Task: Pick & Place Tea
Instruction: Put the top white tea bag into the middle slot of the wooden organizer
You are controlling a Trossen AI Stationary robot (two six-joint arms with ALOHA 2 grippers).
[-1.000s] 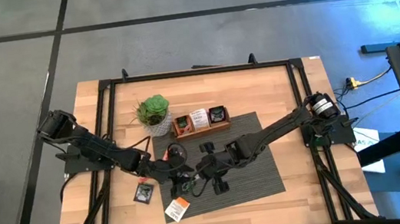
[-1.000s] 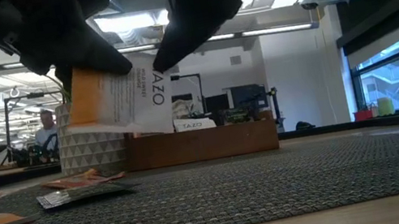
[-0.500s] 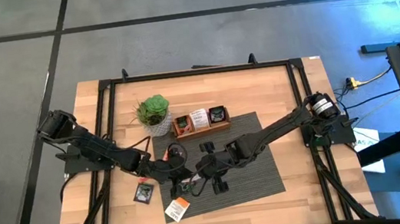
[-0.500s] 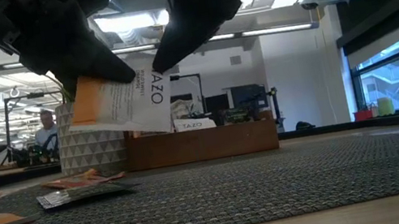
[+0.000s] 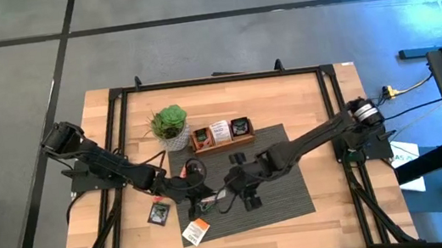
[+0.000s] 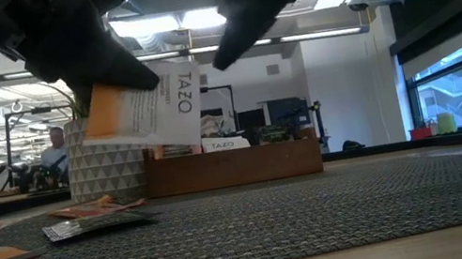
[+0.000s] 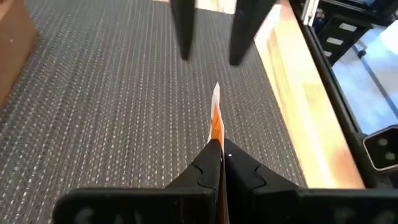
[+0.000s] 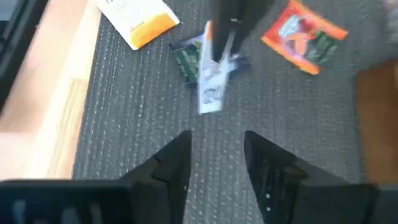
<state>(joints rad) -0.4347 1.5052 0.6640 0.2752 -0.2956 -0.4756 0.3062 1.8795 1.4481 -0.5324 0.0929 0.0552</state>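
A white tea sachet with an orange end and TAZO print [image 6: 152, 115] hangs above the dark woven mat [image 5: 283, 176], with my left gripper [image 7: 217, 144] shut on it. My right gripper [image 8: 217, 135] stands open just to the sachet's right, its fingers apart from the sachet and with nothing between them. Other tea sachets lie flat on the mat: a white-and-orange one [image 8: 138, 22], an orange-red one [image 8: 303, 34] and a dark one [image 5: 159, 212]. My left gripper pinches the sachet's orange end [image 7: 216, 134] between its two shut fingers. The sachet stands on edge in the hold and sticks out past the fingertips toward my right gripper. It hangs tilted, its printed end [image 6: 182, 95] free, clear of the mat.
A brown wooden tray [image 5: 221, 135] with sachets in its compartments stands at the mat's far edge, with a small potted plant [image 5: 170, 124] to its left. The mat's right half lies bare. A black frame [image 5: 332, 109] borders the wooden table.
My right gripper has let go of the white sachet and drawn back toward the table's right edge. The sachet has passed to my left gripper, still clear of the mat, and now hangs a little more level than before.
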